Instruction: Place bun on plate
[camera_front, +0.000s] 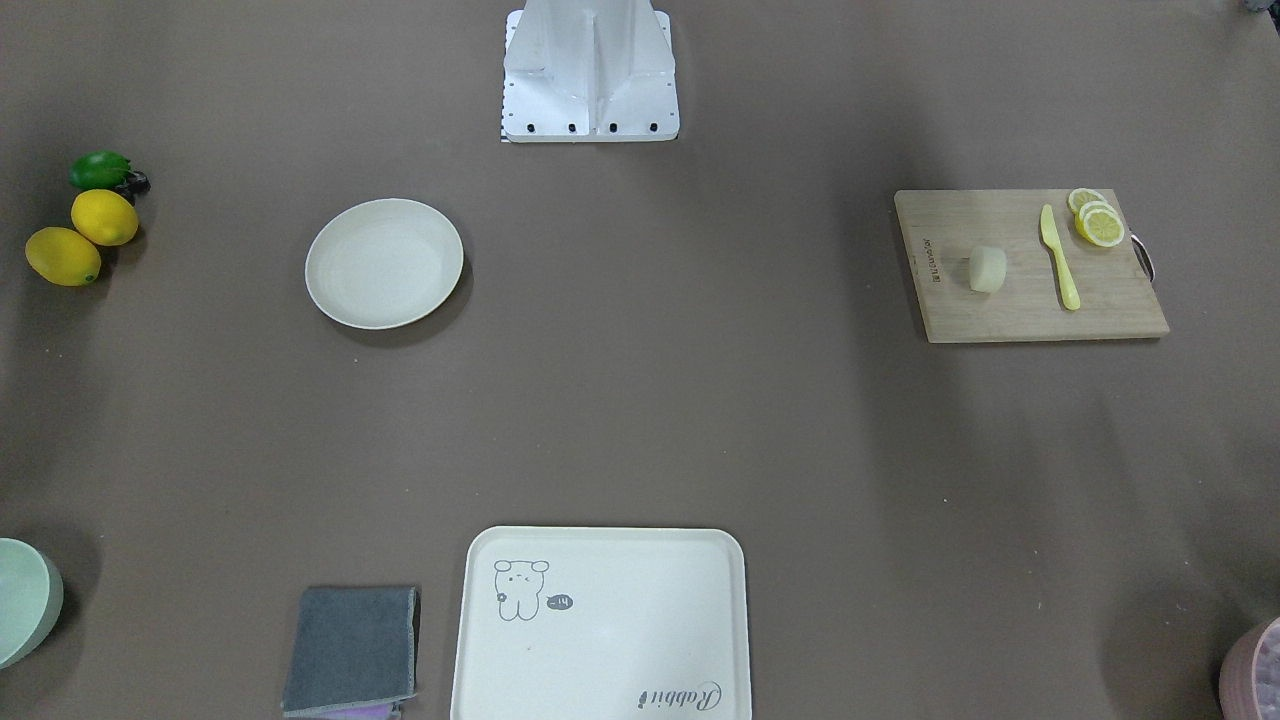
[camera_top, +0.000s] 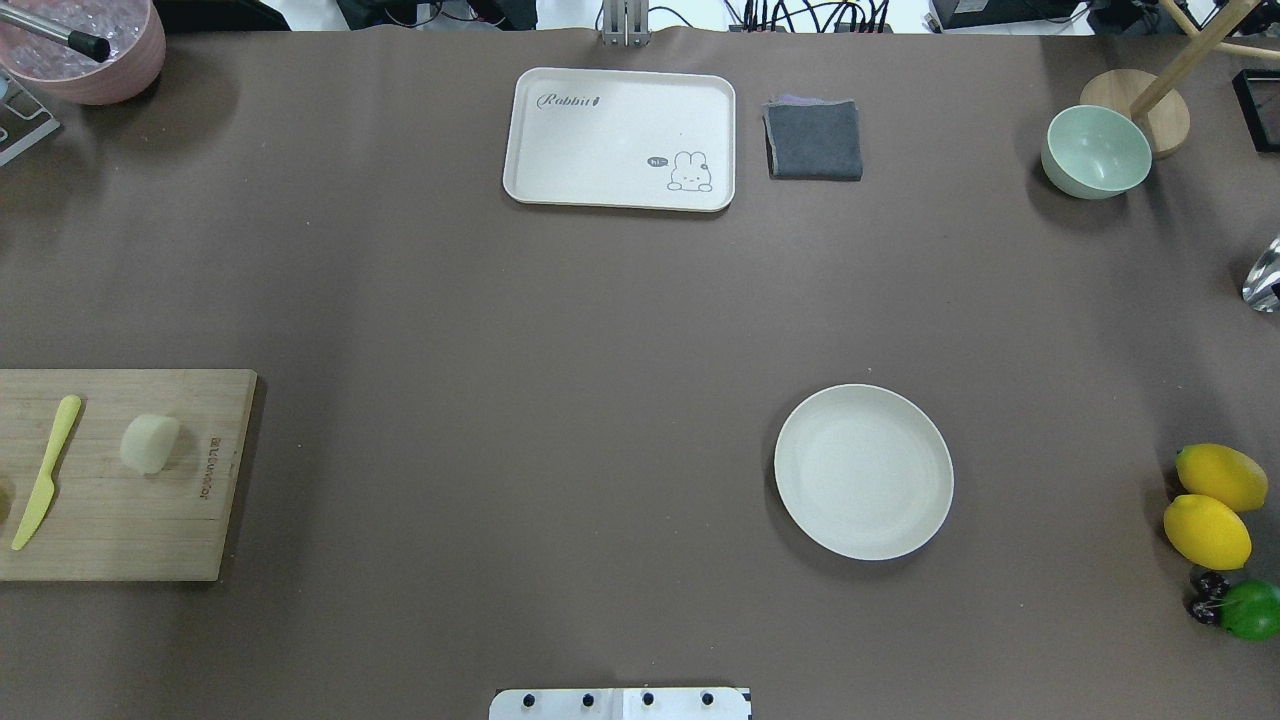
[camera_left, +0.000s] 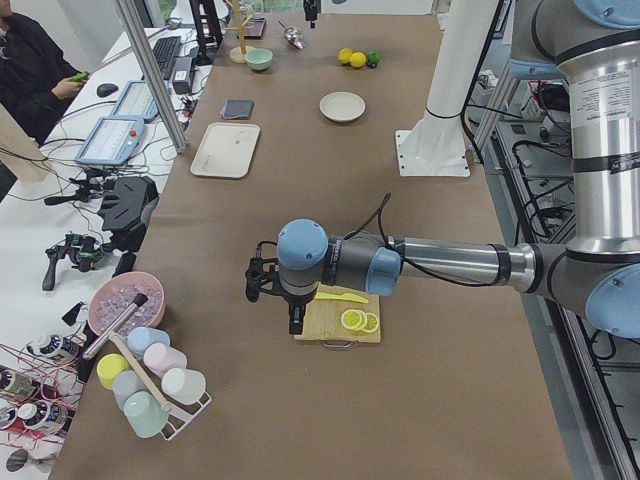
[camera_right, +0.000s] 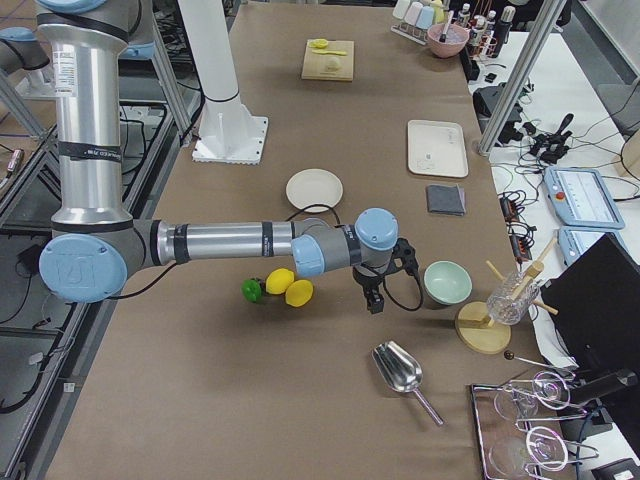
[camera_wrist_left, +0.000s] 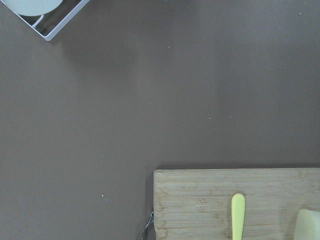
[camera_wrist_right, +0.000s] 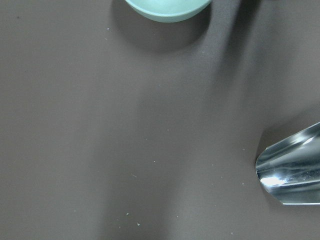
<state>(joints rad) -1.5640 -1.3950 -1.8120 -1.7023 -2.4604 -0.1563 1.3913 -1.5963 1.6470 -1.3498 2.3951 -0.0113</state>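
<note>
One bun (camera_front: 987, 269) on a wooden board (camera_front: 1000, 310) near the left claw (camera_left: 296, 322), cut off at the wrist view's edge; one plate (camera_front: 384, 262) nearer the right claw (camera_right: 375, 303). Cannot tell either claw apart or together.

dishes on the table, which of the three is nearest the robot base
The round, plain off-white plate, on the robot's right side. The rectangular tray with the rabbit drawing and the pale green bowl both sit along the far edge.
</note>
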